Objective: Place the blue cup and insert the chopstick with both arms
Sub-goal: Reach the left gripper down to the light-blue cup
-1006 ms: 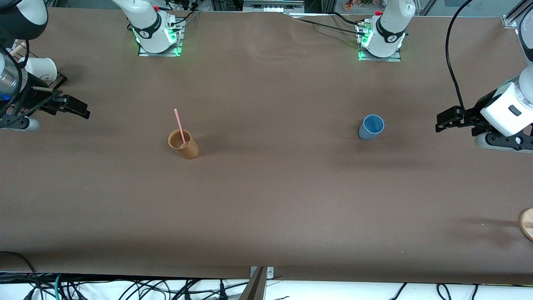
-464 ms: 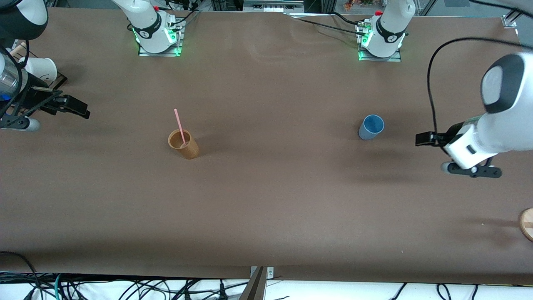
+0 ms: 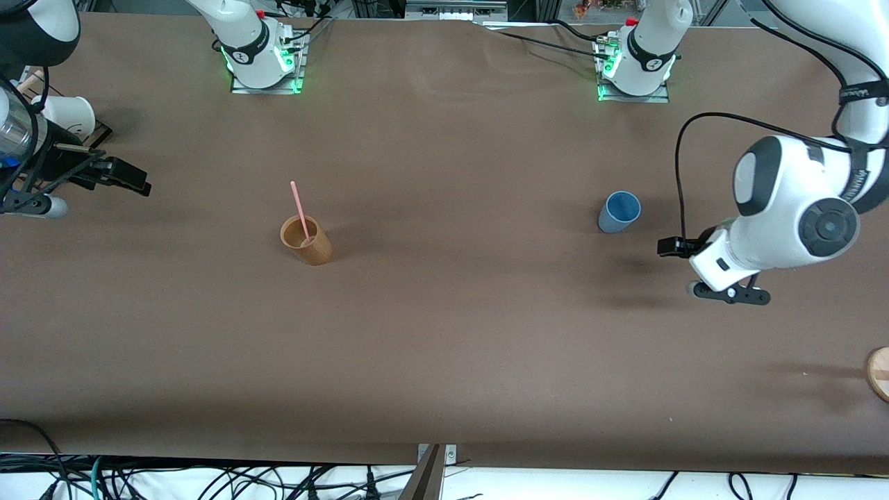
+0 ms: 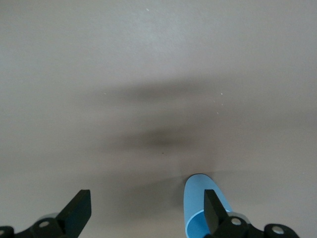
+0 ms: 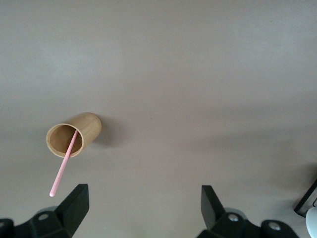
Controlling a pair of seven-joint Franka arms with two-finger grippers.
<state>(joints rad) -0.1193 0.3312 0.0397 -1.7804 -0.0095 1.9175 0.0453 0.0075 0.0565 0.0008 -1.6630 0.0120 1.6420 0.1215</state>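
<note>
The blue cup (image 3: 617, 212) stands upright on the brown table toward the left arm's end. It also shows in the left wrist view (image 4: 198, 208), partly covered by one finger. My left gripper (image 3: 667, 246) is open and empty, well above the table beside the cup. The pink chopstick (image 3: 300, 212) leans in the tan cup (image 3: 306, 240) toward the right arm's end; the right wrist view shows the chopstick (image 5: 63, 167) and the tan cup (image 5: 74, 134). My right gripper (image 3: 128, 178) is open and empty, waiting at the table's edge.
A white paper cup (image 3: 67, 113) stands near the right arm's end, by the right gripper. A round wooden piece (image 3: 879, 372) lies at the table's edge at the left arm's end. Cables hang along the table's near edge.
My left arm has swung in from the table's end toward the blue cup, its gripper now close beside the cup. The right arm, the cups and the chopstick have not moved.
</note>
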